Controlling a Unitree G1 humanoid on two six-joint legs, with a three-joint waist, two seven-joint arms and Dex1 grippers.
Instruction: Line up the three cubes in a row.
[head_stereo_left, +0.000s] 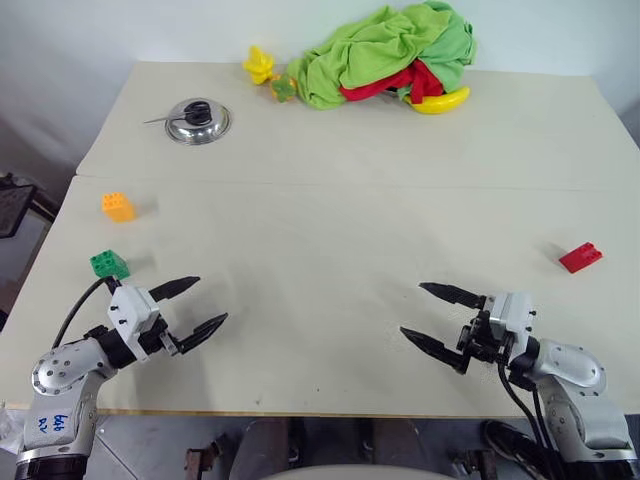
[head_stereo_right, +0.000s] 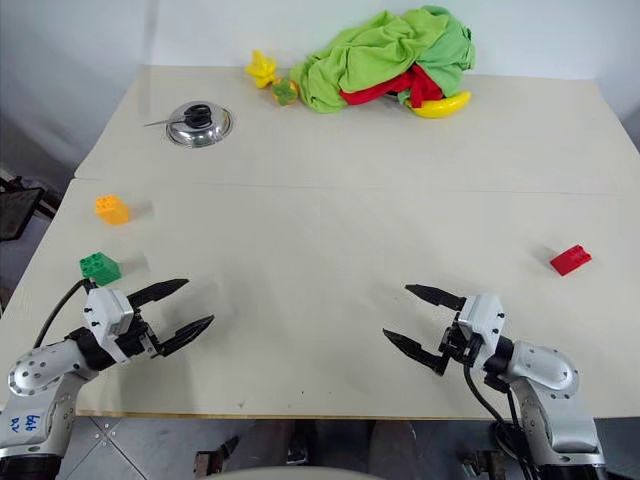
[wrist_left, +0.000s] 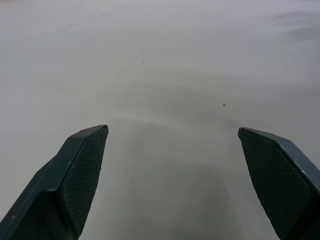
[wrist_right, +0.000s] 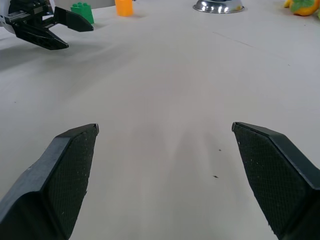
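Note:
The three cubes lie apart on the cream table (head_stereo_left: 320, 230). The orange cube (head_stereo_left: 117, 206) sits near the left edge, and the green cube (head_stereo_left: 109, 264) is a little nearer me, just behind my left gripper (head_stereo_left: 207, 305). Far off on the right lies the red cube (head_stereo_left: 581, 257), beyond my right gripper (head_stereo_left: 418, 311). Both grippers hover low over the front of the table, open and empty, pointing inward toward each other. The right wrist view shows the left gripper (wrist_right: 70, 34) with the green cube (wrist_right: 82, 11) and orange cube (wrist_right: 124, 7) behind it.
At the back lie a heap of green and red cloth (head_stereo_left: 392, 52), a yellow banana (head_stereo_left: 441, 101), a yellow star toy (head_stereo_left: 260, 65) and a green star toy (head_stereo_left: 284, 89). A metal lid (head_stereo_left: 197, 121) rests back left. A seam crosses the table.

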